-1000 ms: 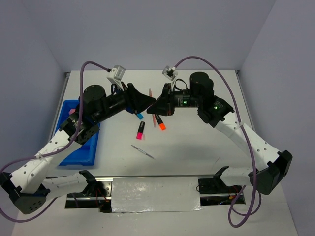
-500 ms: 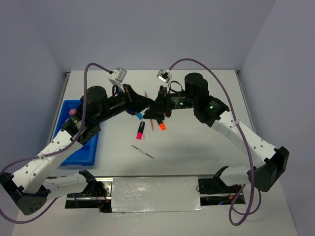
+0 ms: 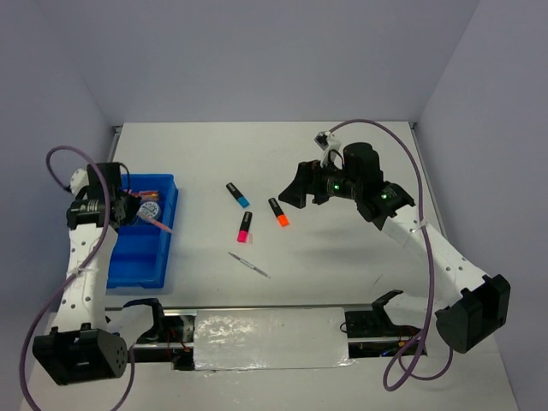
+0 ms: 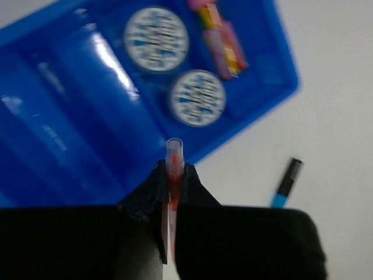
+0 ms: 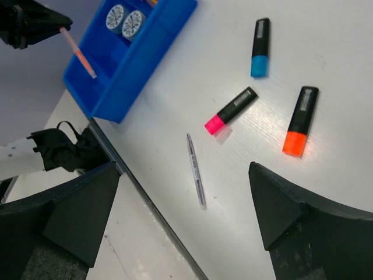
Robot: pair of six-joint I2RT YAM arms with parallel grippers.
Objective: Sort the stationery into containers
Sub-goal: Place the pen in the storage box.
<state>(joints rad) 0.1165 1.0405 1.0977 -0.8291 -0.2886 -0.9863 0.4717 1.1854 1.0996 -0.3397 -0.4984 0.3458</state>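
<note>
White worktop (image 3: 342, 257) with a bright blue rectangular plastic tray (image 3: 137, 257) at its left, two round blue-white patterned rolls (image 4: 156, 38) lying side by side in one compartment. A blue-ended stubby black highlighter (image 3: 237, 194), a pink-ended one (image 3: 246, 227), an orange-ended one (image 3: 278, 211) and a thin clear pen (image 3: 249, 265) lie apart mid-worktop. Left tool (image 4: 173, 175), pressed together, pinches a thin red-cored pen (image 4: 173, 153) over the tray's right edge; right tool (image 3: 301, 188), spread wide and holding nothing, hovers near the orange-ended highlighter.

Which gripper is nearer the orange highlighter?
Right. The right gripper hovers open just right of the orange highlighter; the left gripper is far off over the blue tray, shut on a pen.
</note>
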